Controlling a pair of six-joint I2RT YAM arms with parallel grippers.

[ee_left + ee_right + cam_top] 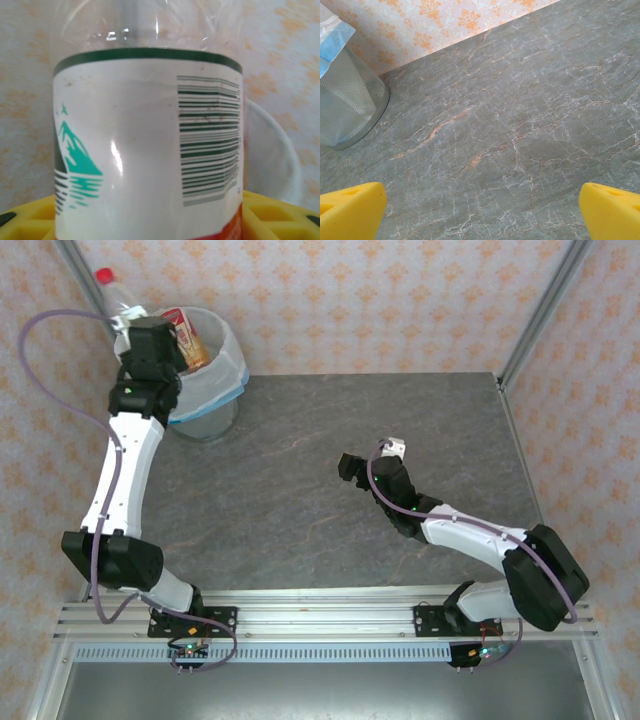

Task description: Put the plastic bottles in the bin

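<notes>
The left gripper is seen at the far left corner of the desk, with its arm stretched out to the bin. It is clamped on a white-labelled bottle, whose red cap is pointed away from the arm, towards the patterned wall. From the top view the white-labelled bottle is placed at the far-left rim of the bin. Whether its body hangs over the opening or just outside the rim cannot be told.

In the left wrist view the white-labelled bottle is pressed between the yellow fingers at the bottom of the frame. A green band, a green mountain drawing and a barcode are shown on its label. A curve of the white bag is seen behind it on the right.

The bin is lined with the white bag, whose blue edge is folded over the rim. A package – brown, with a red label – is inside it.

The right gripper is held over the middle of the desk, well apart from the bin. Its yellow fingers are spread wide apart – nothing is held between them, and only bare grey desk lies below. The mesh-like wall of the bin is caught at the left of that view
</notes>
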